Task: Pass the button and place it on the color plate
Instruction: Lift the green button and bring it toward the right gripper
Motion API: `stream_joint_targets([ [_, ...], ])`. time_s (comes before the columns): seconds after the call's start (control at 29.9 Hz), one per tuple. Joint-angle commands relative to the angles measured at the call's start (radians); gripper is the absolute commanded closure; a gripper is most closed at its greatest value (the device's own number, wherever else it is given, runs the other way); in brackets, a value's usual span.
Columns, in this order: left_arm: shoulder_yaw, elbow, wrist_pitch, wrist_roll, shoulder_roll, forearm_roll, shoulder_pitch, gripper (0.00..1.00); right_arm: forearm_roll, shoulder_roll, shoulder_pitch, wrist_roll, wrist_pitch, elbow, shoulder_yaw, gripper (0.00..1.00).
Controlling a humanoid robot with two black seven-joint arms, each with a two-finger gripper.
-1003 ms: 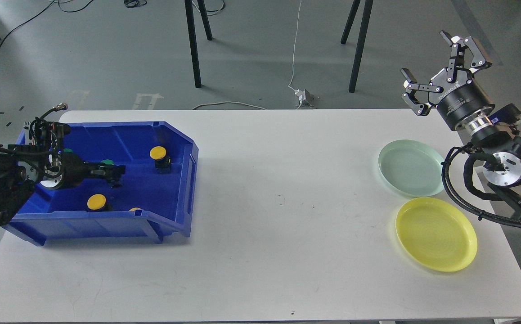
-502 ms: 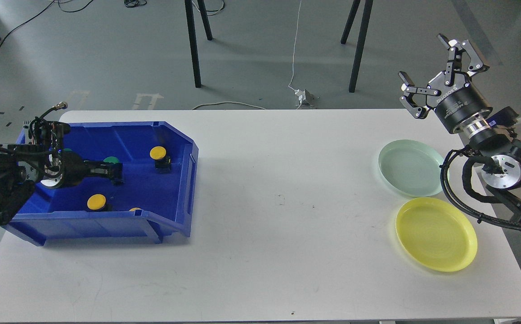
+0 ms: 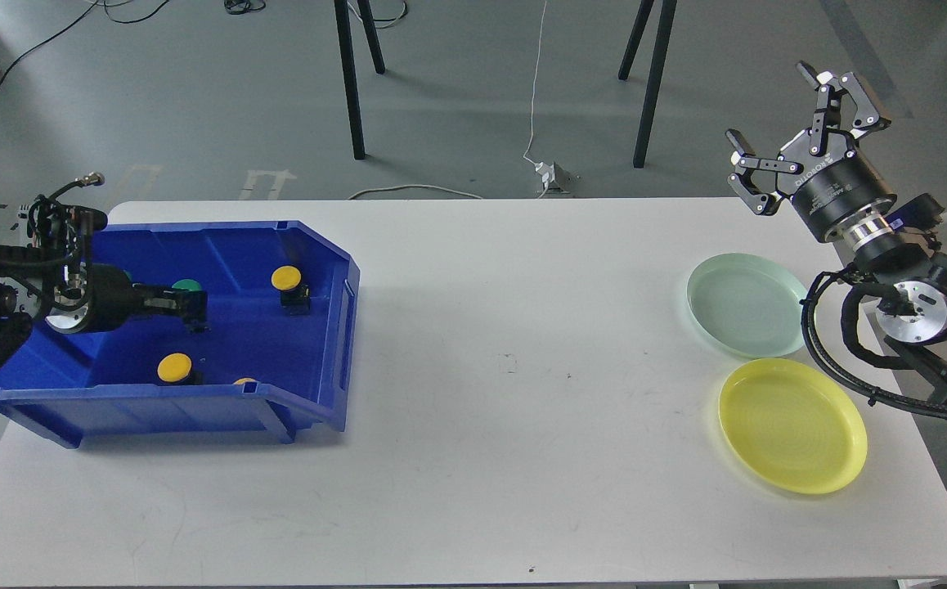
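Head view: the blue bin (image 3: 322, 270) sits on the left part of the white table (image 3: 473, 425). The left gripper (image 3: 194, 308) reaches into the bin from the left, dark and seen side-on; its fingers sit at a green button (image 3: 187, 285), but I cannot tell whether they are closed on it. A yellow button (image 3: 286, 279) on a black base stands further right in the bin, apart from the gripper. A second yellow button (image 3: 173, 367) lies near the bin's front wall, and a yellow sliver (image 3: 244, 380) shows just behind that wall's rim. On the right, the pale green plate (image 3: 747, 304) lies behind the yellow plate (image 3: 792, 425), their rims nearly touching. The right gripper (image 3: 801, 106) hangs above the table's far right corner, fingers spread wide, holding nothing.
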Motion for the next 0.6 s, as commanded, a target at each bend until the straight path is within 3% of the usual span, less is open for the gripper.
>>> stream_joint_targets([
  [0.0, -0.008, -0.180, -0.007, 0.000, 0.139, -0.054, -0.001, 0.83, 0.000, 0.001, 0.000, 0.000, 0.000, -0.001, 0.000, 0.01],
  [0.37, -0.082, -0.647, -0.007, 0.000, 0.463, -0.464, -0.004, 0.83, -0.005, 0.003, 0.005, 0.000, 0.000, 0.001, 0.023, 0.01],
  [0.57, -0.283, -0.750, -0.007, 0.000, 0.431, -0.853, -0.004, 0.83, -0.196, 0.044, 0.075, 0.000, 0.000, 0.046, 0.023, 0.01],
])
